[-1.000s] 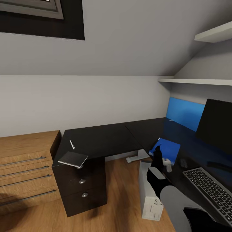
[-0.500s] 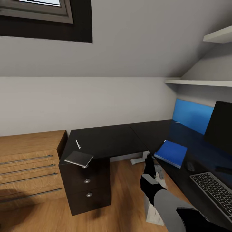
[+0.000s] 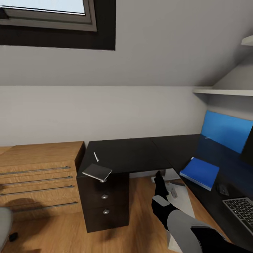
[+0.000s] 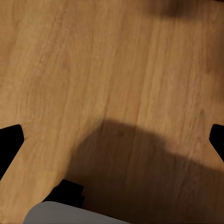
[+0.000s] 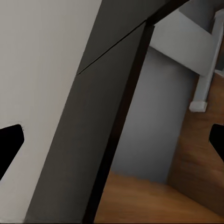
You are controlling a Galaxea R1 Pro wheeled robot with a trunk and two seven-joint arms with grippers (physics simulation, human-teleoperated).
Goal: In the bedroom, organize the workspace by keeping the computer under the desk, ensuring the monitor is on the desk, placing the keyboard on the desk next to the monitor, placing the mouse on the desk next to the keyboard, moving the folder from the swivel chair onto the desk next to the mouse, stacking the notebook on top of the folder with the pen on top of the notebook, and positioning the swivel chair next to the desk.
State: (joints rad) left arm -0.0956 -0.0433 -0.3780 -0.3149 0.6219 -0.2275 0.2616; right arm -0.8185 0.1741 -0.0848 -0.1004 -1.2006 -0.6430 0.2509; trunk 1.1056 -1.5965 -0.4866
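Since a second ago the head camera has swung left, so the whole scene sits further right in my view; my right arm, which was over the flat bright blue folder (image 3: 201,172), now hangs off the desk edge above the floor. My right gripper (image 3: 157,174) points away from me toward the glossy black L-shaped desk (image 3: 140,153), and in its wrist view the two black fingertips sit at opposite edges, spread wide with nothing between them. My left gripper (image 4: 112,140) is likewise spread, empty, over light wood floor (image 4: 112,70).

Folder lies on the desk's right run. Just beside it, nearer me, a small dark rounded mouse (image 3: 222,189), then the slim black keyboard (image 3: 243,211) at the frame edge. A light grey tower case (image 3: 181,200) stands on the floor beside the desk, partly behind my arm.

At the desk's left end, above the silver-knobbed drawers (image 3: 104,204), a thin dark grey notebook (image 3: 97,172) overhangs the corner; a thin silvery-white pen (image 3: 95,156) lies just beyond it. A light wooden drawer unit (image 3: 38,177) stands left of the desk.
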